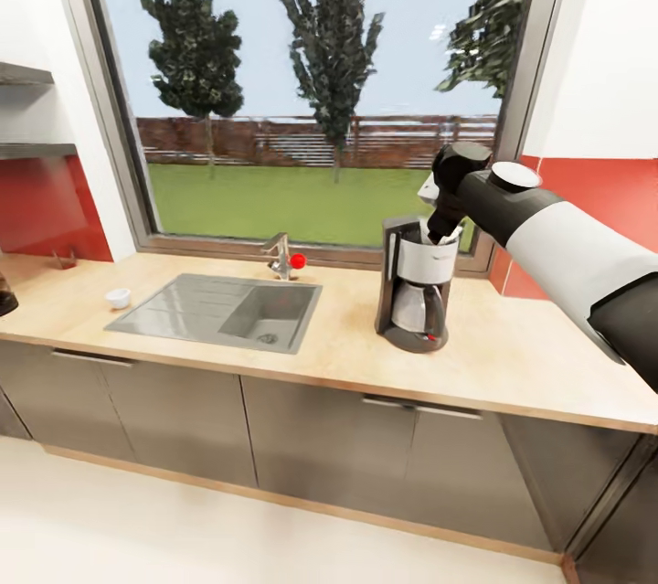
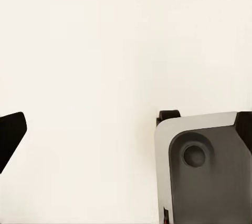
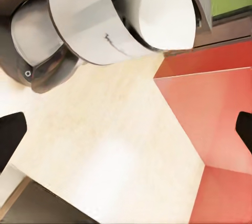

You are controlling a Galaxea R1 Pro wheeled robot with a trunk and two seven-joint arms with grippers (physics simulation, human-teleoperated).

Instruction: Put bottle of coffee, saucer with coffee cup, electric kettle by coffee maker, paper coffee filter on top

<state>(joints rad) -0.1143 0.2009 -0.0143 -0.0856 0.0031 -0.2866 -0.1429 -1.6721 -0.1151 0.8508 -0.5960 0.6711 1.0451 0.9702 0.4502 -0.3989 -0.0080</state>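
My right gripper [image 1: 445, 220], fingers spread, empty: paper coffee filter [image 3: 163, 13] at its 12 o'clock (nearer arm), on coffee maker [image 1: 416, 292].

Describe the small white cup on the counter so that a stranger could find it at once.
Start at the big window and look down to the grey sink set in the wooden countertop. The coffee cup stands just beyond the sink's end farthest from the coffee maker, the only small white rounded thing there.

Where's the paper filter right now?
In the head view, the paper coffee filter sits in the top of the coffee maker, right of the sink, under the right gripper.
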